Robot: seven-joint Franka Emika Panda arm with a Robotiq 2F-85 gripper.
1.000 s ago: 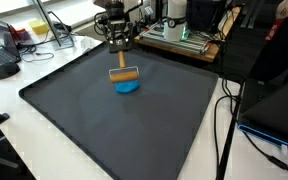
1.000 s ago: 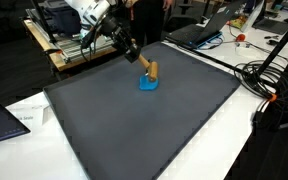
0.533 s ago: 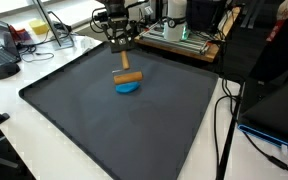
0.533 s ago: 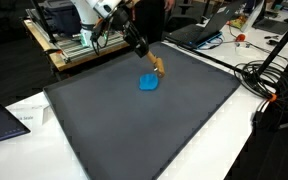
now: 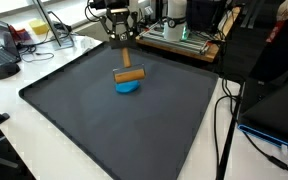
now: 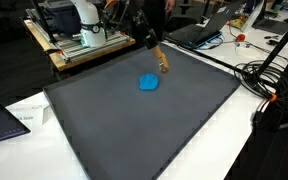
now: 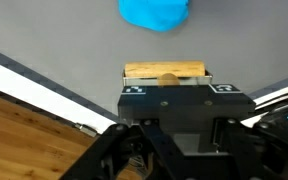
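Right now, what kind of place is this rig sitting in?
Probably a robotics lab or workshop: loose cables trail off the table, a laptop sits open at the back, and electronics are stacked on a wooden bench behind the black mat.

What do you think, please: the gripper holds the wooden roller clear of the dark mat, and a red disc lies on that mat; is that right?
Not quite: the disc is blue, not red, as the wrist view shows. The rest stands: the gripper holds the wooden roller clear of the dark mat, and the disc lies on that mat.
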